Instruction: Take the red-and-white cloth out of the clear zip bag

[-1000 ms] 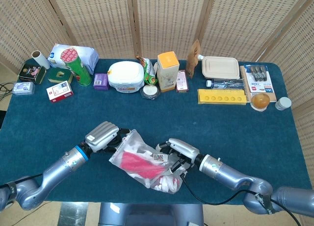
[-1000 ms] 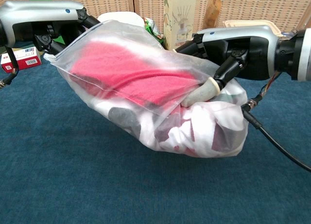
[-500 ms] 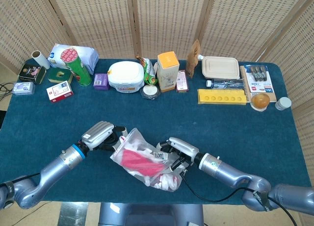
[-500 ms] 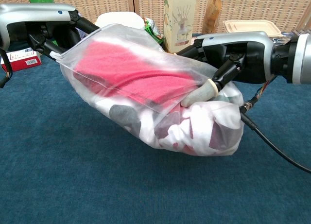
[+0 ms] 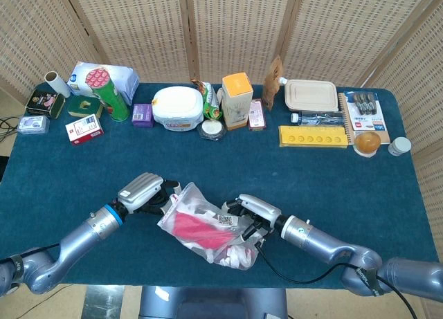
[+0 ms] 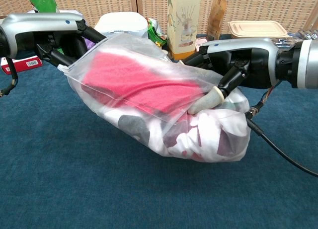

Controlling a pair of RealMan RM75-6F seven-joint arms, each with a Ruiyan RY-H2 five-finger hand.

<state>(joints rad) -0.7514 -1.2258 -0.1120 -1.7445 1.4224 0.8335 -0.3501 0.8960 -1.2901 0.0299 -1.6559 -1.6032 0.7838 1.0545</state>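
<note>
Blue table (image 5: pixel 332 174) before wicker screens (image 5: pixel 235 28).

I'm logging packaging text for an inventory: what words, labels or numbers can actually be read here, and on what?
None can be read.
Zip bag: square code sticker, no legible characters.
Red box: print too small.
Tall cream box: reed picture, lettering blurred.
Green can: blurred.
</note>
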